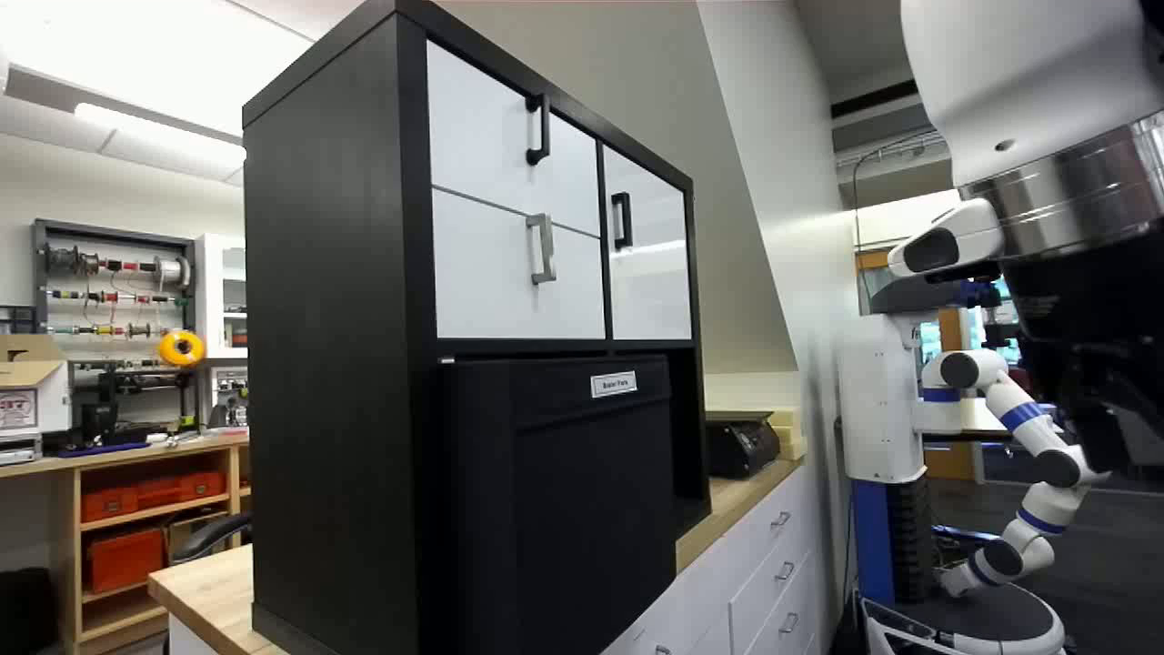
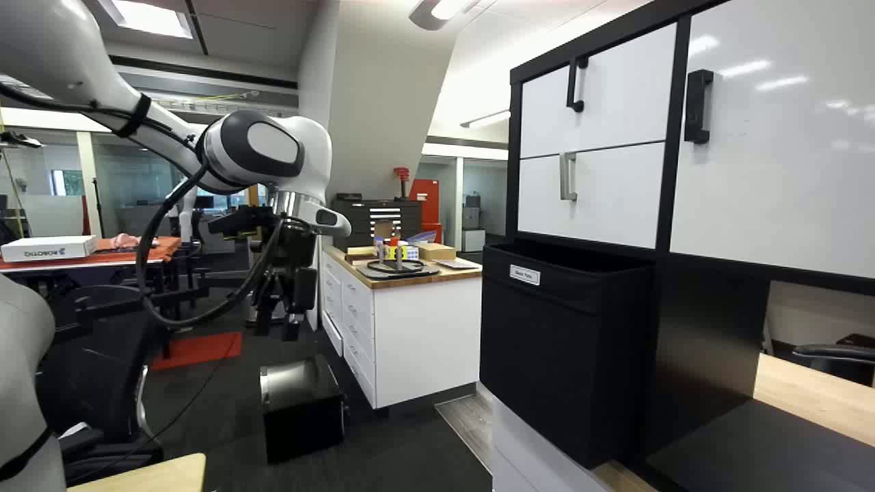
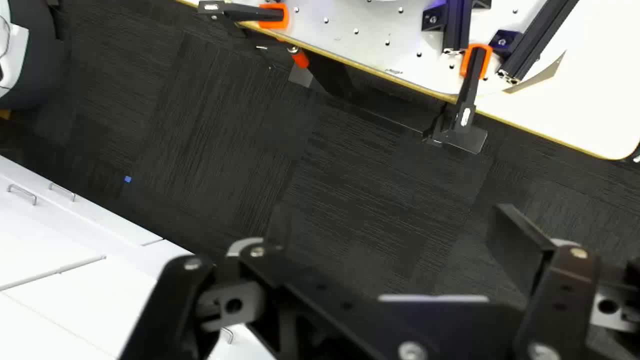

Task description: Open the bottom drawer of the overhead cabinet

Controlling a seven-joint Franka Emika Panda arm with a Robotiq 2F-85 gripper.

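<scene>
We saw wide white bottom drawer (image 1: 486, 282) with silver bar handle (image 1: 546, 248), closed in boxy black-sided overhead cabinet (image 1: 323, 318); black gripper (image 3: 399, 234) hung well apart, jaws spread wide.

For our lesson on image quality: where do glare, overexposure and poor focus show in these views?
In both exterior views, streaks of glare on the door, none visible on the bottom drawer; in an exterior view, part of the ceiling blown out to white; in the wrist view, the claw out of focus, the floor sharper, and the tabletop washed out at right.
</scene>
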